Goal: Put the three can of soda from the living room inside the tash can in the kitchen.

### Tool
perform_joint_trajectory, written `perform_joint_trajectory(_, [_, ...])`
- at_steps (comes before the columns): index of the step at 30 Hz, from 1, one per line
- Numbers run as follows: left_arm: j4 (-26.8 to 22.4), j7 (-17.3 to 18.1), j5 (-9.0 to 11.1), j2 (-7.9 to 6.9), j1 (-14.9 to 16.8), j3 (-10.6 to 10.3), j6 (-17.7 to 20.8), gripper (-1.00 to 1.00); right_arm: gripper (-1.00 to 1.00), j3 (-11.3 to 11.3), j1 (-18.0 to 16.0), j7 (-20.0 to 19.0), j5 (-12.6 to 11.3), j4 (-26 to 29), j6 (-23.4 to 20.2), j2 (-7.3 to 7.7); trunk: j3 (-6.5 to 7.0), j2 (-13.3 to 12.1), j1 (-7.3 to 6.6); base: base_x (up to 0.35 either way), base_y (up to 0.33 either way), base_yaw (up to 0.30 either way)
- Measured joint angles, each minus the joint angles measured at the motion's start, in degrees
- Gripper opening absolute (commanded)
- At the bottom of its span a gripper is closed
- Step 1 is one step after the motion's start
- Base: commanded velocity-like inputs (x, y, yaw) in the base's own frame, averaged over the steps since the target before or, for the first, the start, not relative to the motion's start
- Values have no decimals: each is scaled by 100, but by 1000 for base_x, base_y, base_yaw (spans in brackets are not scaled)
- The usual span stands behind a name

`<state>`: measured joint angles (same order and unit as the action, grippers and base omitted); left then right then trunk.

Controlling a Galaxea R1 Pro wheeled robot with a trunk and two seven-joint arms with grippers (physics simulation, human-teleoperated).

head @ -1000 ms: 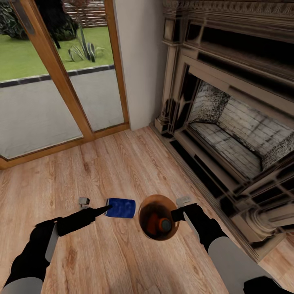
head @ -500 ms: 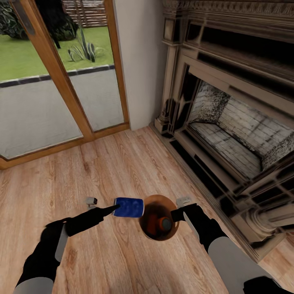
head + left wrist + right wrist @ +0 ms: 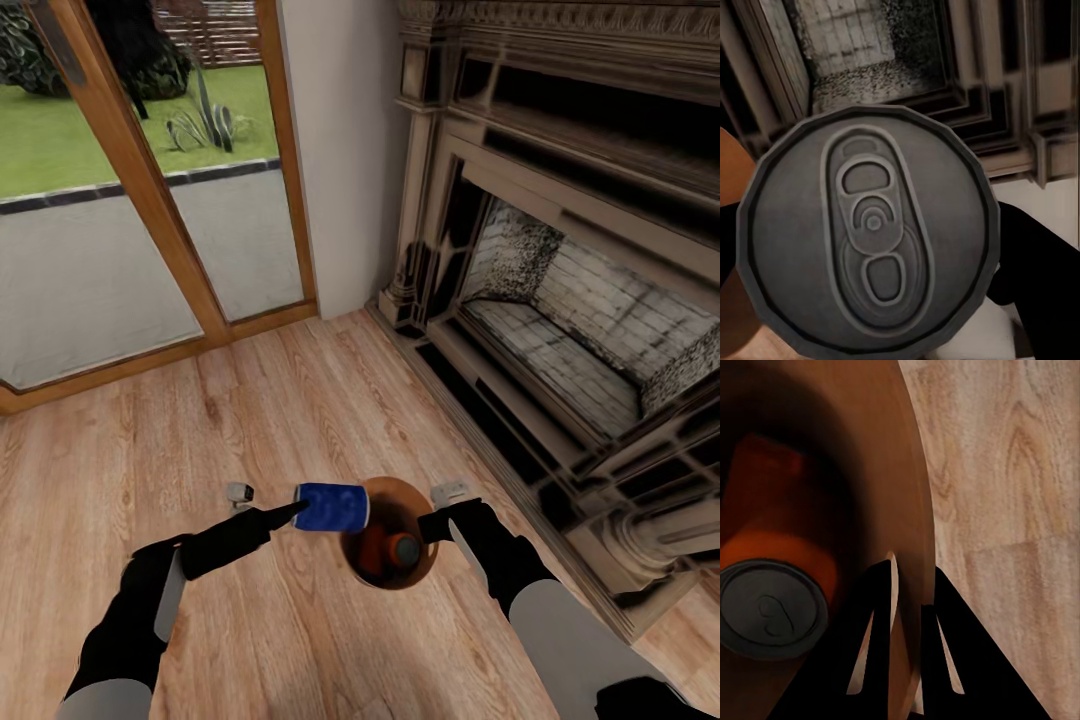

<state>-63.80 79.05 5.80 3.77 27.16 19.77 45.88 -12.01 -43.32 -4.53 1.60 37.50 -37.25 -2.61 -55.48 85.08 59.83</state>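
The blue soda can (image 3: 332,507) lies sideways in the air with my left gripper (image 3: 290,512) shut on it. Its far end overlaps the left rim of the round copper-brown trash can (image 3: 392,584). In the left wrist view the can's grey top (image 3: 874,225) faces the camera between dark fingers (image 3: 1024,255). My right gripper (image 3: 432,525) is shut on the bin's rim (image 3: 911,510), one finger inside and one outside. An orange soda can with a grey top (image 3: 403,548) lies in the dark inside (image 3: 769,607). A second orange shape (image 3: 765,465) lies beyond it.
A dark ornate fireplace (image 3: 580,320) runs along the right, its base close to the bin. A wood-framed glass door (image 3: 100,200) to a garden stands at the back left, beside a white wall (image 3: 340,150). Light plank floor (image 3: 300,400) spreads between them.
My left gripper has carried the blue can to the right, from beside the bin to over its left rim. The right gripper and the bin have stayed put.
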Motion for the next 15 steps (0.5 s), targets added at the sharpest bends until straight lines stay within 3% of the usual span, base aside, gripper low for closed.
perform_joint_trajectory(5, [6,-175,-16,143,0,-17,-12,-100,-100,0,0,0,-2,0,0,-1,0,0,0,0,0,0])
perform_joint_trajectory(7, [7,-390,-14,174,0,-105,-18,-100,-100,0,0,0,0,0,0,-1,0,0,0,0,0,0])
perform_joint_trajectory(10, [15,-672,-16,195,0,-399,-30,-100,-100,0,0,0,0,0,0,-1,0,0,0,0,0,0])
perform_joint_trajectory(15, [29,-866,-23,208,0,-577,-40,-100,-100,0,0,0,2,0,0,-1,0,0,0,0,0,0])
